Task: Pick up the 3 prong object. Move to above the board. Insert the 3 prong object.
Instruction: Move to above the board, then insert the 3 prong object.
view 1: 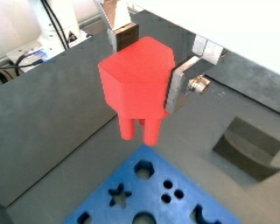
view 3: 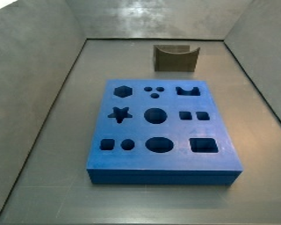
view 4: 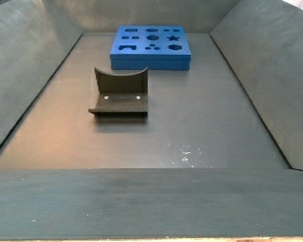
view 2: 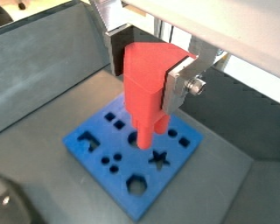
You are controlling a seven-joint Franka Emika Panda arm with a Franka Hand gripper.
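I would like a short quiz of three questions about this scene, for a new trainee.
1. True or false: the gripper holds the 3 prong object above the tray floor.
2. In a side view, which shape is cut in the board directly below the hexagon hole? A) star B) oval C) square
3. Fill in: the dark olive U-shaped block stands ____ the board, not on it.

Key: 1 true. 2 A. 3 apart from; bare floor lies between them.
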